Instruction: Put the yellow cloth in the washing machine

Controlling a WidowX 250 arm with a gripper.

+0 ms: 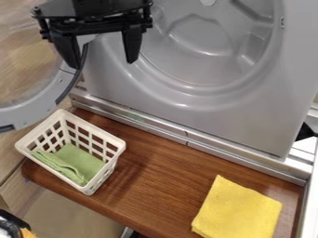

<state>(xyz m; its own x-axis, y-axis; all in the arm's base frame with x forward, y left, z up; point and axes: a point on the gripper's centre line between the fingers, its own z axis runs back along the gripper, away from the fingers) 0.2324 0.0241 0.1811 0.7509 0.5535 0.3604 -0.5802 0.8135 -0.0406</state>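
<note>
Near washing machine (248, 118), my gripper (103, 64) is hanging wide open, empty; yellow cloth (238, 209) lying before machine, presumably for loading.

A black two-fingered tool (104, 58) hangs open at upper left, in front of a grey washing machine (186, 109) whose round door (31, 109) stands open at left. Below, on a brown wooden tabletop (158, 181), a white lattice basket (115, 142) holds a green cloth (77, 162); a yellow cloth (236, 209) lies at lower right, well apart from the basket.
</note>
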